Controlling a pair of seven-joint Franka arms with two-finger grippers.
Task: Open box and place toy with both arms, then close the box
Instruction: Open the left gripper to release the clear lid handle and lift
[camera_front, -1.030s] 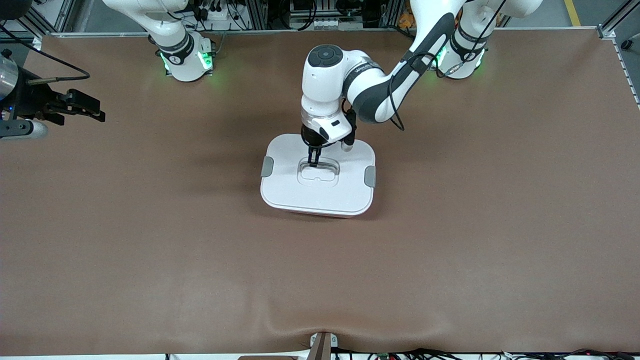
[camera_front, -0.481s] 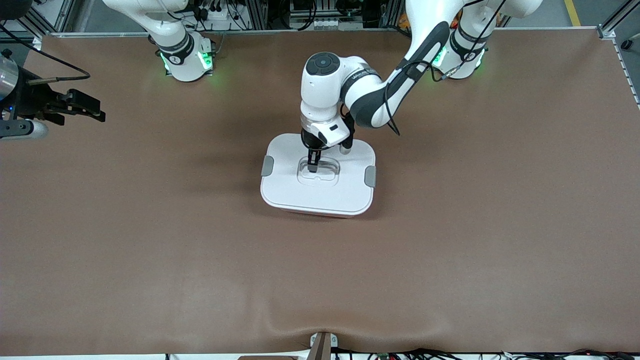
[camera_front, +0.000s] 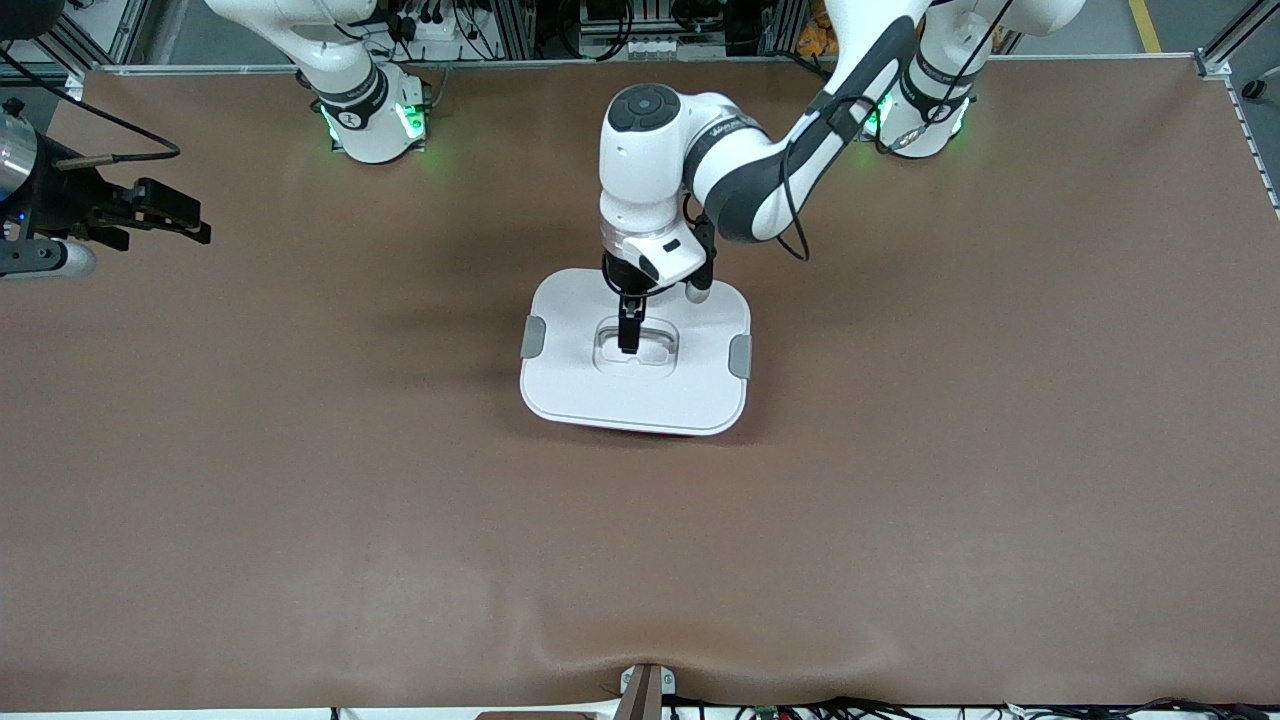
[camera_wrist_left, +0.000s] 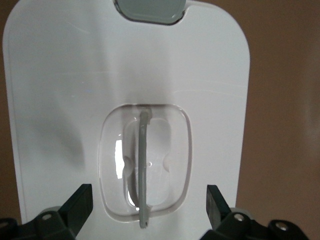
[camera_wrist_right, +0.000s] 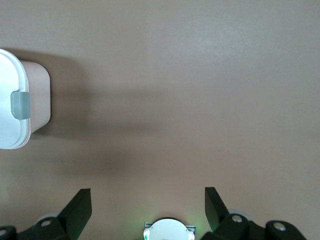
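Observation:
The box (camera_front: 640, 400) stands mid-table with its white lid (camera_wrist_left: 65, 100) on the pale pink tub. Grey clips (camera_front: 534, 336) (camera_front: 740, 356) sit at the lid's two ends. My left gripper (camera_front: 628, 335) hangs straight down over the lid's recess and is open. Its fingers (camera_wrist_left: 80, 200) stand wide on either side of the grey handle (camera_wrist_left: 145, 165), which stands on edge between them, untouched. My right gripper (camera_front: 175, 218) waits in the air over the right arm's end of the table, open and empty (camera_wrist_right: 147, 197). The toy is out of view.
The brown mat (camera_front: 900, 520) covers the whole table and wrinkles at its front edge. In the right wrist view the box's end (camera_wrist_right: 20, 100) with one clip shows, and the right arm's base (camera_wrist_right: 169, 230) with green lights lies below the gripper.
My left gripper's fingers have spread apart and let go of the lid's handle. The right arm has not moved.

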